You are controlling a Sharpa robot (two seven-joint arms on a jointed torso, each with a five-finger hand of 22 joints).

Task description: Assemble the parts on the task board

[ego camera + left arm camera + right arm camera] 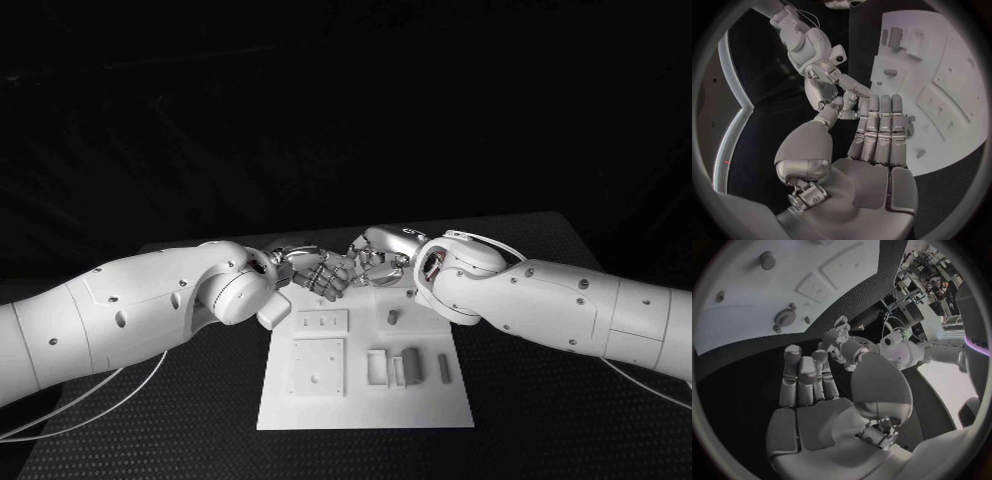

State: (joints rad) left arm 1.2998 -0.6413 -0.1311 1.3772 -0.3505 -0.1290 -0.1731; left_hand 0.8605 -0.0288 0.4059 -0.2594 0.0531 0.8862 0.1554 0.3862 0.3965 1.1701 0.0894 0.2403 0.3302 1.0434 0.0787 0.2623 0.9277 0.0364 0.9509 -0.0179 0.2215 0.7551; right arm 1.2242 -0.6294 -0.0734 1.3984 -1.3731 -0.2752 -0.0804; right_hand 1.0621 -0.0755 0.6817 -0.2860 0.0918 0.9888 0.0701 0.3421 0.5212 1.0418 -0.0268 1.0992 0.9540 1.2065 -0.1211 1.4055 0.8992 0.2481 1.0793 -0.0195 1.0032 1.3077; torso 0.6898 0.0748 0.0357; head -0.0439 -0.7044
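Left hand (307, 268): stood at the far end of the task board (365, 410), beside the right hand, high above the board's far edge. In its own wrist view the fingers (879, 130) lay straight and side by side, the thumb out to one side, the palm bare. Held nothing; stood part open.

Right hand (378, 262): met the left hand fingertip to fingertip over the same far edge. Its own wrist view showed the fingers (804, 377) partly curled, the thumb apart, the palm empty. Held nothing; stood part open.

Task board: white plate in the middle of the black table (144, 440), long side running away from the robot. Square recessed plates on the left half, one larger and nearer, one smaller and farther.

Parts: small upright blocks (410, 363) grouped on the board's right half, near the middle; one short peg (392, 316) stood alone farther back, close to the right forearm (548, 300). All sat well apart from both hands. Whether any was seated in its final slot could not be told.

Risk, as judged: the two hands were crowded together, so a reach by either toward the parts could knock the other. The right forearm passed high over the lone peg and could tip it on a low sweep. The upright blocks stood close together; wide fingers coming down on one could topple its neighbours.
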